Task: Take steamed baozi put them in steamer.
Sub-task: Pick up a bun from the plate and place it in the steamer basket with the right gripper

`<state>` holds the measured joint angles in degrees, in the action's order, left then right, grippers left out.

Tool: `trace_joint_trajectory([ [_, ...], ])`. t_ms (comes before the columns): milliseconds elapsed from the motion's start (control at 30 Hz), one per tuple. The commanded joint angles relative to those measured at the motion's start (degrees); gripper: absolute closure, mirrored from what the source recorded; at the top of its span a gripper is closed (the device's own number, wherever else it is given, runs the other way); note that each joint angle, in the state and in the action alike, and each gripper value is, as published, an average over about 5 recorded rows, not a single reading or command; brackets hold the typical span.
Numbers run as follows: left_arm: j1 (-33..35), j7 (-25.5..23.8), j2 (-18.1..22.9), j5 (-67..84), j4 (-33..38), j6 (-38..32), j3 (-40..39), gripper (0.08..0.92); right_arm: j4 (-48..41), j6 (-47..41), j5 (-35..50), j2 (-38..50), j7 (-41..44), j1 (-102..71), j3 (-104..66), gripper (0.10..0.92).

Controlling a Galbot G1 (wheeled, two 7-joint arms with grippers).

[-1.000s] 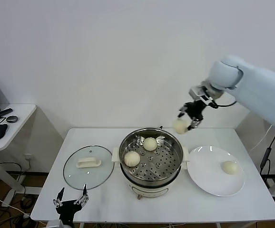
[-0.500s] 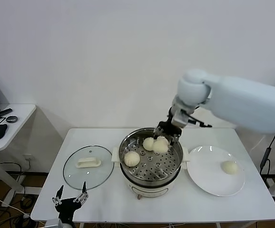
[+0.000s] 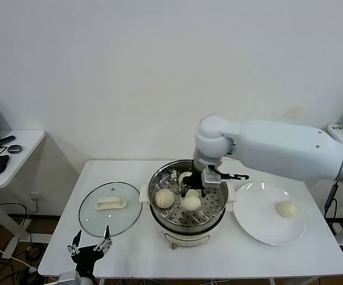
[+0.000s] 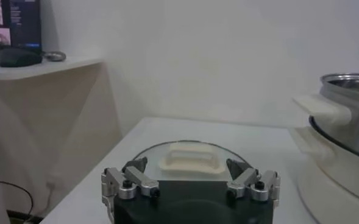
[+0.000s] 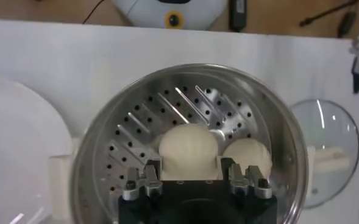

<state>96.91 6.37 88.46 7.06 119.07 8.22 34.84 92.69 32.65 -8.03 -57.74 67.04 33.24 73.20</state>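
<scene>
The steel steamer (image 3: 216, 209) stands mid-table. My right gripper (image 3: 193, 192) is down inside it, shut on a cream-white baozi (image 3: 190, 203) that sits at or just above the perforated tray. In the right wrist view the fingers (image 5: 151, 173) press both sides of that baozi (image 5: 188, 151). A second baozi (image 3: 164, 198) lies beside it in the steamer and also shows in the right wrist view (image 5: 248, 155). A third (image 3: 186, 176) shows partly behind the gripper. A fourth baozi (image 3: 286, 208) lies on the white plate (image 3: 257, 228). My left gripper (image 3: 90, 249) is parked low, open and empty.
The glass lid (image 3: 110, 208) with a white handle lies flat, left of the steamer, and shows in the left wrist view (image 4: 188, 159) ahead of the left gripper (image 4: 188, 173). A side table (image 3: 8, 148) with a mouse stands far left. The plate edge (image 5: 14, 140) shows in the right wrist view.
My right gripper has carried the baozi leftward from above the steamer's right rim and down into the steamer. The left arm has barely moved.
</scene>
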Motion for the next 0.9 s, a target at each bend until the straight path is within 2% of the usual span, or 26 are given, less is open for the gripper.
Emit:
trace_joint_trajectory([
  [33,-0.12,-0.04,0.07,0.01,-0.08,0.00,-0.07,0.177,1.10,1.92,-2.53,-2.13,-1.79,-1.78,2.11,0.457],
  [533,0.22,-0.07,0.04,0.30,0.18,-0.01,-0.05,0.177,0.24,-1.17,-3.40,-3.69,-3.30,-3.89,3.01,0.450],
  [633,0.25,-0.09,-0.02,0.45,0.21,-0.01,0.04,0.177,0.90,-3.83,-1.46,-3.12,-3.69,-2.86,3.56,0.399],
  [767,0.19,-0.11,-0.03,0.50,0.12,0.01,0.01,0.177,1.28,-5.18,2.52,-2.18,-3.23,-1.17,3.36,0.284],
  [900,0.18,-0.25,-0.17,0.50,0.13,0.04,-0.04,0.177,1.48,-6.56,6.06,1.75,-3.01,1.67,1.30,0.213],
])
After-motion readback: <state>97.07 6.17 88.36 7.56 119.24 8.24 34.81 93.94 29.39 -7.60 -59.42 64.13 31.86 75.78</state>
